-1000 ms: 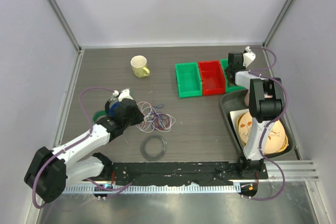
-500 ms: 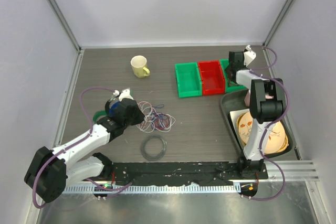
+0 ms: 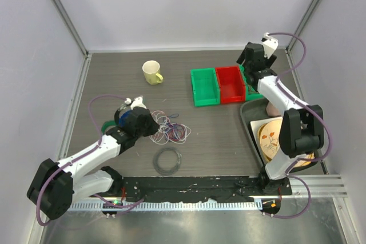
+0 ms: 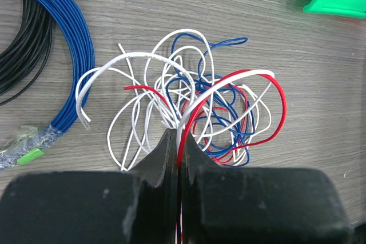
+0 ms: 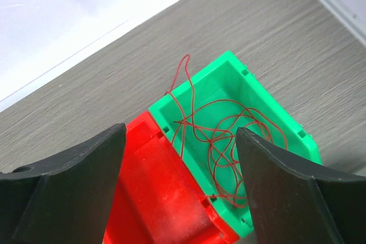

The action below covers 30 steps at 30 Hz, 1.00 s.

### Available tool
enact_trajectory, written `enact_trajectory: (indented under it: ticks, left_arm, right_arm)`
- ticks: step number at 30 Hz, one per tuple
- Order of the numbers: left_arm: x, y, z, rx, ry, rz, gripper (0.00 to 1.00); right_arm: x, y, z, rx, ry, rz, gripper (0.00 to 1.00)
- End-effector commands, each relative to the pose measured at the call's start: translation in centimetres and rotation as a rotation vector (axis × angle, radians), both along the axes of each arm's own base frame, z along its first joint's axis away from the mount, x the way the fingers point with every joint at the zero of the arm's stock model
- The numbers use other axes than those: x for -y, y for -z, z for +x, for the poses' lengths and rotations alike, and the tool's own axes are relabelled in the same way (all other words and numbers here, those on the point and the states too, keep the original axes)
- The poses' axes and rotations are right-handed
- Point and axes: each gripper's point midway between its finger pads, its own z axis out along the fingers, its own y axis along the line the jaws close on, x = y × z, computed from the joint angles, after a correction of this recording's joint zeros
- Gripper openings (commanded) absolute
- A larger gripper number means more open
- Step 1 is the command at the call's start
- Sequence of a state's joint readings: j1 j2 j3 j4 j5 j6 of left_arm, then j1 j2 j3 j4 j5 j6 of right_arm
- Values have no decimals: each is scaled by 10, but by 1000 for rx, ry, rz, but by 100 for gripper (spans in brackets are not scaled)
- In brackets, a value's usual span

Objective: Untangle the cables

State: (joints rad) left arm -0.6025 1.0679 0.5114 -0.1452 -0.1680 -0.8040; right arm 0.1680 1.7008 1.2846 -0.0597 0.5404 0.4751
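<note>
Left wrist view: your L gripper is clenching on the cables, pinching a red and a white strand btwn its fingers. The rest of the tangle, white, red & blue loops, is lying on the table just ahead of the fingertips. A blue coil is lying beside the white loops on the left, w/ a black coil inside its curve. Top view: the cables are lying mid-table, and a cup is standing well apart from them. Right wrist view: your R gripper is hanging w/ fingers spread wide, gripping nothing, over a green bin. A thin red cable is lying in that bin, one loop sticking up past its rim. A red bin is touching the green one.
</note>
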Motion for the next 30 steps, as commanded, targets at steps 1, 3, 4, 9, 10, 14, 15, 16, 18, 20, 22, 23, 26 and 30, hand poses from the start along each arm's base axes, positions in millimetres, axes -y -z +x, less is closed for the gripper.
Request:
enact_trajectory:
  ticks: [1, 3, 4, 9, 10, 14, 15, 16, 18, 20, 22, 23, 26, 30]
  left_arm:
    - [12, -18, 9, 48, 25, -40, 4]
    - [13, -20, 9, 48, 30, -45, 4]
    - [14, -20, 9, 49, 33, -47, 4]
    - [18, -27, 9, 61, 49, -70, 4]
    - [18, -29, 10, 65, 48, -75, 3]
    - [13, -32, 10, 68, 18, -69, 2]
    - [10, -33, 11, 74, -3, -63, 2]
    - [7, -31, 10, 62, -14, -51, 2]
    - [3, -34, 13, 63, -44, -43, 1]
    - [2, -33, 13, 54, -51, -41, 1]
    - [3, -35, 13, 46, -59, -51, 0]
    - [3, -35, 13, 45, -60, -51, 0]
    - [4, -36, 12, 43, -62, -55, 0]
    - [3, -34, 11, 38, -69, -64, 0]
  right_arm:
    - [2, -62, -30, 76, 21, -141, 84]
    - [-20, -68, -39, 81, -67, -150, 84]
    - [-27, -73, -50, 99, -108, -141, 84]
    - [-119, -76, -93, 209, -594, -30, 84]
    - [-137, -69, -110, 229, -703, -15, 84]
    - [-222, -41, -180, 237, -1188, 75, 84]
    - [-233, -24, -195, 211, -1260, 91, 84]
    - [-256, -24, -217, 237, -1378, 107, 84]
    - [-274, -3, -240, 221, -1484, 75, 83]
    - [-296, 2, -260, 258, -1577, 39, 83]
    - [-310, 16, -268, 247, -1626, 23, 82]
    - [-320, 22, -277, 239, -1665, 20, 82]
    - [-335, 45, -276, 207, -1684, -20, 81]
    - [-355, 61, -253, 190, -1664, -43, 79]
